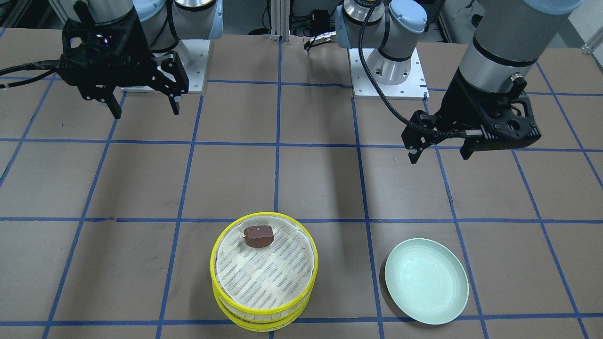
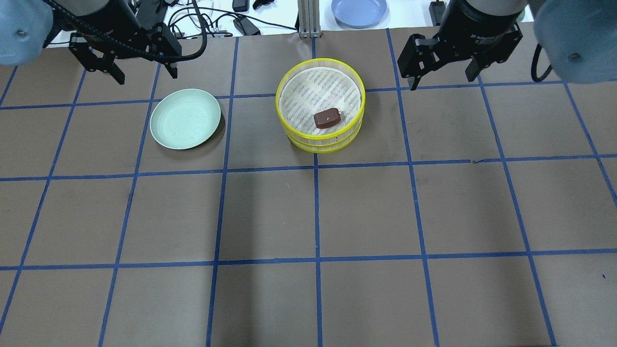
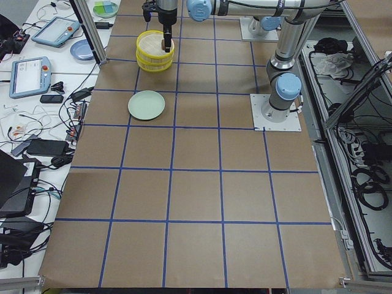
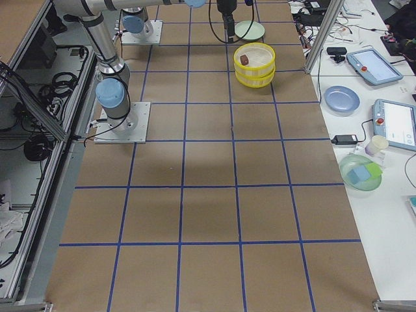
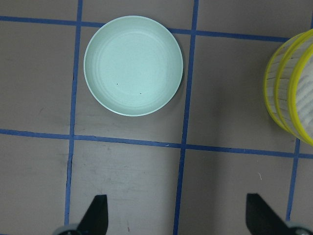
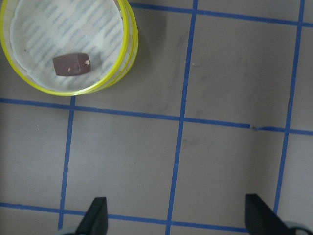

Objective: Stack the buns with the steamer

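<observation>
The steamer is two yellow-rimmed tiers stacked one on the other; it also shows in the overhead view. The dark reddish-brown bun lies on the top tier's striped cloth, near its edge, and shows from above too. The cream-yellow bun is hidden or out of view. My left gripper is open and empty, raised above the table by the mint-green plate. My right gripper is open and empty, raised to the steamer's right.
The mint-green plate holds nothing. The steamer's wall is at the right edge of the left wrist view. A blue plate lies on the white bench beyond the table. Both arm bases stand at the robot's edge.
</observation>
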`<move>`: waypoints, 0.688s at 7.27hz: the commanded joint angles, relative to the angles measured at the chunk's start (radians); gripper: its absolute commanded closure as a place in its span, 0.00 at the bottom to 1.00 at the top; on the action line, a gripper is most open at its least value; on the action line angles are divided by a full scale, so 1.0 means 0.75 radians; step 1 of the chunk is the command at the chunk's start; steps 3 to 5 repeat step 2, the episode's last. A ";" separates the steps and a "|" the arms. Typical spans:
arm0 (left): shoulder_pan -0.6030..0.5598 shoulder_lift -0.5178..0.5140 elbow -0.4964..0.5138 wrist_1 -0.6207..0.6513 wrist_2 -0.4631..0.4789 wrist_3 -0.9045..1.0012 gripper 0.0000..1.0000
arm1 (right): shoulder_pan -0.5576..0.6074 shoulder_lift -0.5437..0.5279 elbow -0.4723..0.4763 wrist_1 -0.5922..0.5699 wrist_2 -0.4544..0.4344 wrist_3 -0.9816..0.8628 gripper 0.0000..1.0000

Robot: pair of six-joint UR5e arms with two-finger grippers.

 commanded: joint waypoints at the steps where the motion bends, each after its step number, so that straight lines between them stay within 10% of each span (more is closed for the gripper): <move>1: 0.003 0.006 -0.010 0.000 0.000 0.006 0.00 | -0.002 -0.013 -0.001 0.068 -0.010 0.002 0.00; 5: 0.001 0.020 -0.010 -0.002 -0.002 0.008 0.00 | -0.004 -0.017 -0.001 0.064 -0.010 0.010 0.00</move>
